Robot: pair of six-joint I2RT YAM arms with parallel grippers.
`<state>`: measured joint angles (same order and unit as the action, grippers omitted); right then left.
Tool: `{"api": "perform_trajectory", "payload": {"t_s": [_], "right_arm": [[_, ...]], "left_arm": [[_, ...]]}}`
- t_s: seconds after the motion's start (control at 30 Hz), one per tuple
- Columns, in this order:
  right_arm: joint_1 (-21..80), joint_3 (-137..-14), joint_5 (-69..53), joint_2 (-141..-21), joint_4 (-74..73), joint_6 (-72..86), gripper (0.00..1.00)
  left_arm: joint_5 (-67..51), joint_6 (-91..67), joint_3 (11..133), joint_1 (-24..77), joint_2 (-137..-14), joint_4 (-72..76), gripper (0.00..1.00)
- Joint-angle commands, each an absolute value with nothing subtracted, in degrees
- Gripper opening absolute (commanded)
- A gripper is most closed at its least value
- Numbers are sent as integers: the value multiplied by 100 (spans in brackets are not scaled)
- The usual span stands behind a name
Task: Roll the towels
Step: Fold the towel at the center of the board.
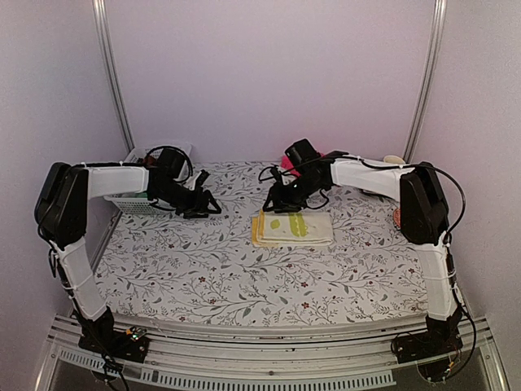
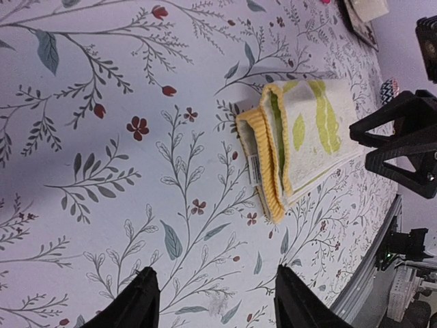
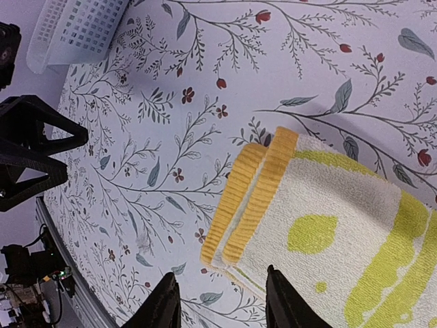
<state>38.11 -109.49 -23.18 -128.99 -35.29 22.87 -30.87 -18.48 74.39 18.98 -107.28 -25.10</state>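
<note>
A: Where's the towel relative to your claws?
B: The lime-yellow towel (image 1: 295, 227) lies folded flat mid-desk (image 1: 244, 277). Your right claw (image 1: 279, 204) hangs over its far left corner with its fingers (image 3: 167, 304) apart and nothing clamped. In the right wrist view the towel's orange hem sits between the two tips.
A: And the left one?
B: Your left claw (image 1: 205, 205) is left of the towel, apart from it, over bare desk and just right of the white basket (image 1: 134, 202). Its fingers are spread and it's empty.
A: Arm poses?
B: Both elbows are raised and out at the sides. The forearms reach inward and the claws point toward each other.
A: The pink one?
B: The hot pink towel (image 1: 286, 166) is at the far edge behind your right wrist. Only a sliver shows, so I can't tell how it lies.
</note>
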Motion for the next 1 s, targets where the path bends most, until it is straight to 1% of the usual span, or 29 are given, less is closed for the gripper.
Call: {"api": "perform_trajectory", "payload": {"t_s": [0.0, 0.17, 0.33, 0.43, 0.6, 0.77, 0.97], "right_arm": [[3800, -11096, -2432, -12851, -3460, 2067, 44], [3611, -10986, -1839, -12593, -3763, 2003, 46], [3681, -11702, -1056, -12795, -4513, 1644, 51], [3951, -11855, -613, -12862, -4548, 1484, 52], [4400, -11425, -135, -12816, -4043, 1138, 55], [4706, -11381, -156, -12931, -3942, 966, 54], [5054, -11421, 316, -13175, -4098, 501, 55]], "left_arm": [[-3177, -1952, 7533, 1871, -10708, -2382, 58], [-3089, -2136, 7843, 2073, -10832, -2391, 58], [-3004, -2382, 8172, 2306, -11085, -2334, 58], [-3110, -2575, 8049, 2232, -11038, -2116, 58], [-3118, -2455, 7807, 2125, -10756, -2233, 58], [-3149, -2382, 7295, 2032, -10433, -2190, 58], [-3198, -2374, 6700, 1888, -10111, -2040, 58]]}}
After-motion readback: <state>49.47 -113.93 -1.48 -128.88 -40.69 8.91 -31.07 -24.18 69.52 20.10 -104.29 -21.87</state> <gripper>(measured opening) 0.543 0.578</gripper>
